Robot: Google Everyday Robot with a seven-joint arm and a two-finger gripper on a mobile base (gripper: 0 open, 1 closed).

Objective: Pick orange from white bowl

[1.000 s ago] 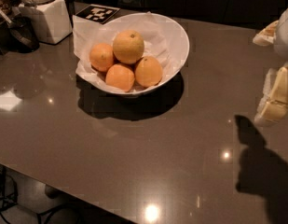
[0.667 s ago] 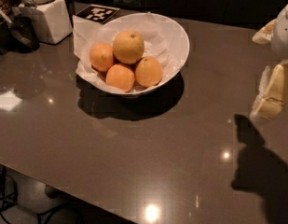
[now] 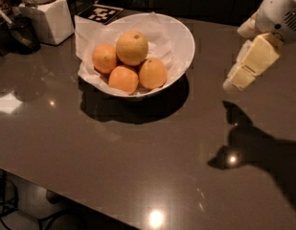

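Note:
The orange (image 3: 132,47) is the largest and palest fruit, with a small dark stem dot. It sits on top of three smaller, deeper-orange fruits (image 3: 123,78) in the white bowl (image 3: 183,42), which is lined with crinkled white paper and stands at the back middle of the dark table. My gripper (image 3: 243,66), cream-coloured on a white wrist, hangs above the table to the right of the bowl. It is apart from the bowl and holds nothing. Its shadow falls on the table at the lower right.
A white square jar base (image 3: 46,18) with a glass jar on it stands at the back left, next to a dark utensil (image 3: 20,30). A black-and-white marker card (image 3: 102,13) lies behind the bowl. The table's front edge (image 3: 90,207) runs across the lower left.
My gripper has moved left from the right edge toward the bowl. The bowl and the fruits have not moved.

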